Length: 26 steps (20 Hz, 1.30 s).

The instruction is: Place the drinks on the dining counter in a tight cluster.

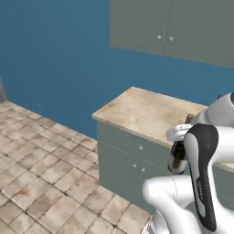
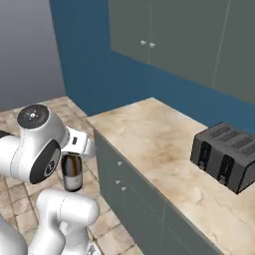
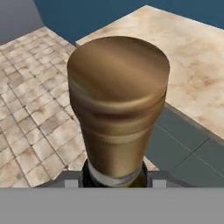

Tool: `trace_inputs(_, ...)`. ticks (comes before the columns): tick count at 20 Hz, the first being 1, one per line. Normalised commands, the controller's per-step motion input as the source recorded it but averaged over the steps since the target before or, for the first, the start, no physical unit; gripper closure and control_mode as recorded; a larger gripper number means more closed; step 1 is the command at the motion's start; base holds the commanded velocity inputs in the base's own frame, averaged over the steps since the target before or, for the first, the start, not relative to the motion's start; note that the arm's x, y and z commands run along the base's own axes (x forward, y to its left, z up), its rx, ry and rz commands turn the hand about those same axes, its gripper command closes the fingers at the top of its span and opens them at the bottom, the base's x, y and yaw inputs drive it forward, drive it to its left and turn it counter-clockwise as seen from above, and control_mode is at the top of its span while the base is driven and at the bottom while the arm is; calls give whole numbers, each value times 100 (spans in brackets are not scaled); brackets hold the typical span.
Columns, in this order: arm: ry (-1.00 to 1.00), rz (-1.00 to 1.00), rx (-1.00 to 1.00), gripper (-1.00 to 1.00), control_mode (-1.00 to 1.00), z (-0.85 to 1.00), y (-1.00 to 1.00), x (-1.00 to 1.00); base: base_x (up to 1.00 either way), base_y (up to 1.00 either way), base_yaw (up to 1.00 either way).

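Off counter's front edge, over floor: gripper point(image 2: 72, 155) jaws clamped on dark bottle point(image 2: 72, 172) neck. Probably rigid, slick, bottom-heavy; neck grip looks sensible.

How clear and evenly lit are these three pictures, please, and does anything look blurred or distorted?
Left base view: soft, even light, slightly blurry, no glare on the marble worktop. Right base view: the same flat light; the toaster casts hardly any shadow. Hand view: the bottle in the hand looms large, its cap showing a faint sheen.
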Motion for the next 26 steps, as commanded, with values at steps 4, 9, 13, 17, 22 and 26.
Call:
trace_inputs(4,0,0,0,100,100,0,0,0,0,33,98)
trace_inputs(9,0,0,0,100,100,0,0,0,2,30,93)
trace_inputs(13,0,0,0,100,100,0,0,0,22,18,88)
trace_inputs(17,0,0,0,100,100,0,0,0,33,11,86)
trace_inputs(22,0,0,0,100,100,0,0,0,36,7,86)
trace_inputs(26,0,0,0,100,100,0,0,0,92,-3,74)
